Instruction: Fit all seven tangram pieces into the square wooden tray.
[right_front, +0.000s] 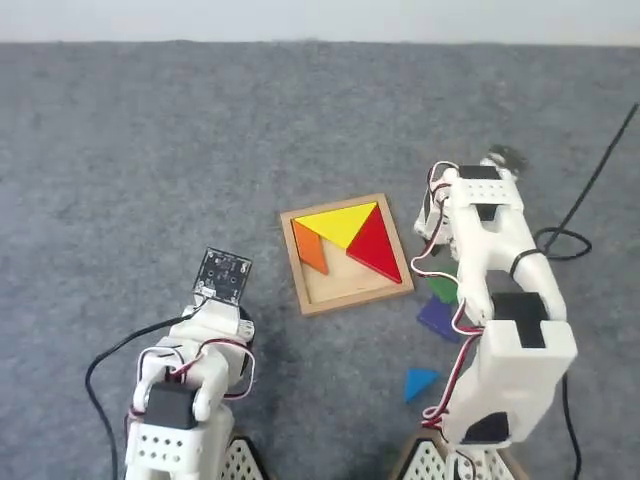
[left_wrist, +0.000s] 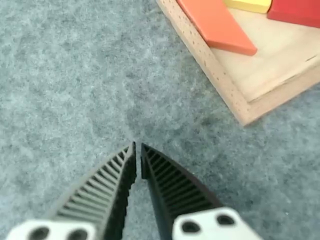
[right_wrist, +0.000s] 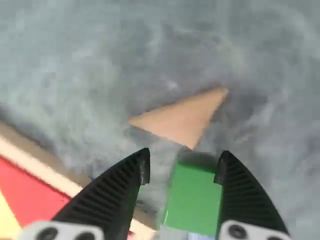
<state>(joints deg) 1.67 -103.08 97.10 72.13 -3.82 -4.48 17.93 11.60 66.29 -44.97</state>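
Three in, one half hidden

High view: tray (right_front: 345, 292) holds yellow piece (right_front: 338, 222), red piece (right_front: 377, 248), orange piece (right_front: 310, 248); right arm (right_front: 500, 250) half covers green piece (right_front: 441, 289) at its right edge.
Left wrist view: left gripper (left_wrist: 138, 149) clenched, empty.
Right wrist view: right gripper (right_wrist: 182, 162) spread astride green piece (right_wrist: 194, 200).

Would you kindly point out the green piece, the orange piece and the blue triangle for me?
green piece (right_wrist: 192, 200), right wrist view, middle of its top face.
orange piece (left_wrist: 215, 22), left wrist view, middle of its top face.
blue triangle (right_front: 420, 382), high view, centre of the triangle.
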